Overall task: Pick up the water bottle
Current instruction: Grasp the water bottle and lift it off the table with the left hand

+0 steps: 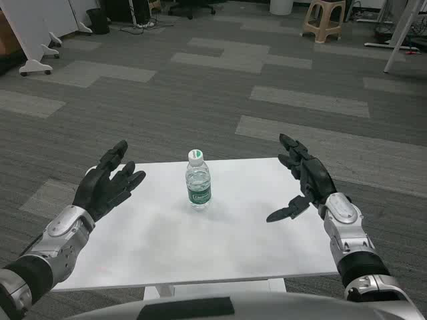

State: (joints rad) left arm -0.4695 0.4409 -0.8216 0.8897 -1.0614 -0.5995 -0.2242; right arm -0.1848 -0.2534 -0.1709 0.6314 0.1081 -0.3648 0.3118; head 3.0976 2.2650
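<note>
A clear water bottle (198, 181) with a green label and a white cap stands upright near the middle of the white table (200, 247). My left hand (107, 182) hovers over the table's left edge, fingers spread, holding nothing. My right hand (303, 181) is raised over the table's right side, fingers apart and thumb pointing toward the bottle, also holding nothing. Both hands are well apart from the bottle, one on each side.
Grey carpet with lighter patches surrounds the table. A white wheeled partition base (37, 63) stands at the far left. A beige stool (325, 19) and a white stand leg (403, 33) are at the far right.
</note>
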